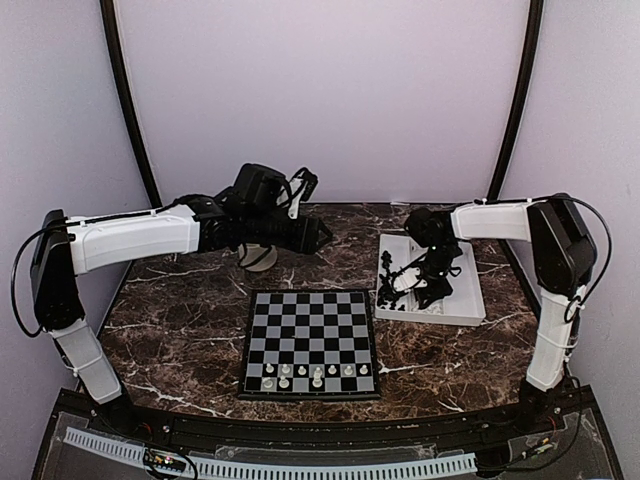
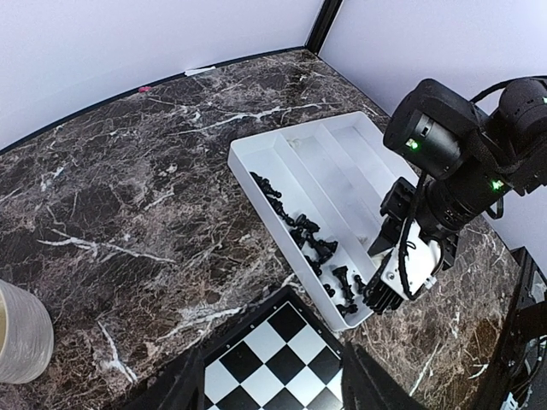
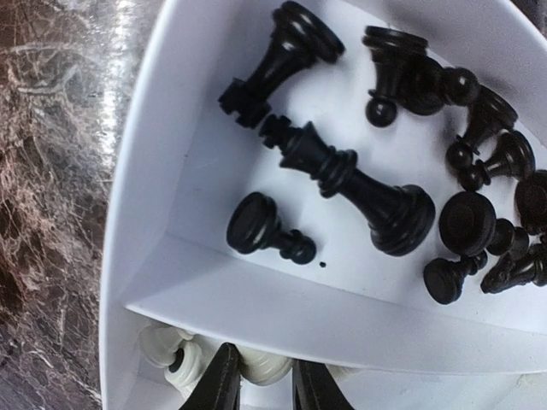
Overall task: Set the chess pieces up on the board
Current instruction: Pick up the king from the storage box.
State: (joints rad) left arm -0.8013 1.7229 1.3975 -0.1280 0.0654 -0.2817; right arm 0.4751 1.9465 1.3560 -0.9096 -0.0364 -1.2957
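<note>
board (image 1: 310, 343): flat on the table (image 1: 180, 320), centred in front of the arms.
tray (image 1: 468, 300): white, just past the board's far-right corner, not touching it.
right claw (image 3: 262, 359): down in the tray, in the compartment that holds whites. The fingers (image 3: 220, 380) are narrow, one on each side of a white piece (image 3: 256, 369), at or near contact. Can't tell if it's clamped.
white piece: low in the compartment, close to the divider; another white (image 3: 162, 346) sits just beside it toward the corner.
black pieces (image 3: 359, 184): loose heap, most lying on their sides, in the next compartment across the divider.
left claw (image 2: 272, 369): hangs above the table near the board's far edge, jaws wide apart, empty.
set pieces (image 1: 317, 376): whites only, upright on the two ranks nearest the arms, with gaps.
roll (image 2: 17, 333): pale, on the table beyond the board's far-left corner.
</note>
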